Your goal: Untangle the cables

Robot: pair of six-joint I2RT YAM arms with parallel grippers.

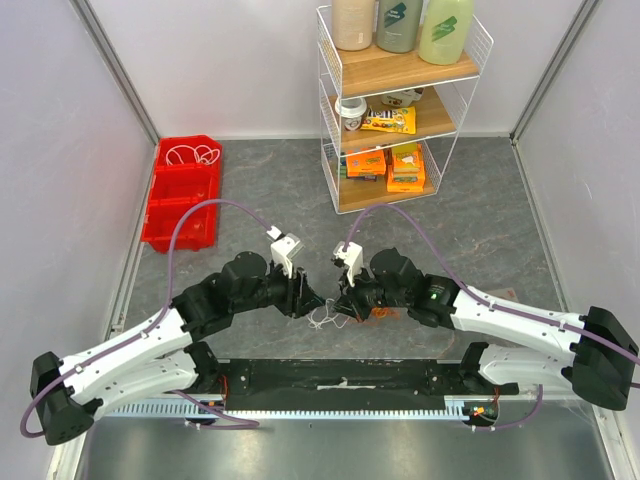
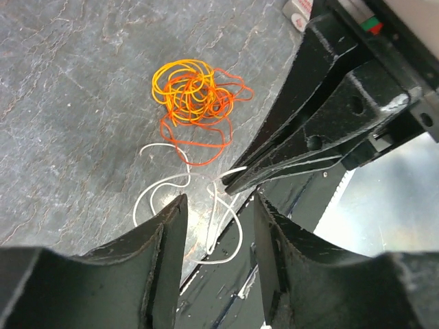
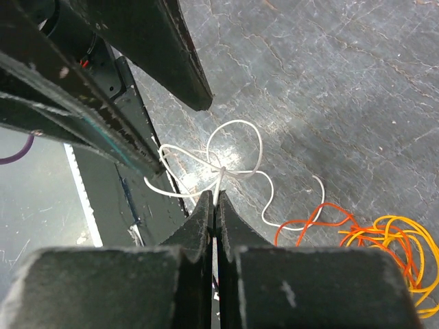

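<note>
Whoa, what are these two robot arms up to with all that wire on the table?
They are sorting out tangled cables. The right gripper is shut on the white cable, pinching it where its strands cross. The left gripper is open, poised over a loop of that same cable. The orange and yellow tangle lies beside it on the grey table, untouched and not yet separated.

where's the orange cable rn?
Upper middle of the left wrist view: orange cable lies on the table, tangled with the yellow cable, just beyond the white cable pinched by the right gripper.
</note>
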